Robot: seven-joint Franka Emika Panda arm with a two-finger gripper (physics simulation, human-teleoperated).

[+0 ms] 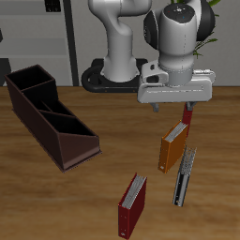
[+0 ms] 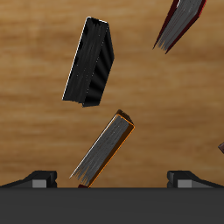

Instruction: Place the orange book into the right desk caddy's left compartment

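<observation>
The orange book sits on the wooden table, thin, with pale page edges; in the wrist view the orange book lies directly below the hand, spine edge slanted. My gripper hangs a short way above it and slightly farther back, open, with nothing between the fingers. In the wrist view the gripper shows both fingertips spread wide. The right desk caddy is a long dark maroon organiser with thin partitions, well off to the side of the books. I cannot tell which end section is the left compartment.
A black-and-grey book lies close beside the orange one, nearer the front edge, and also shows as the black-and-grey book. One dark red book rests near the front edge. Another dark red book sits partly behind the hand.
</observation>
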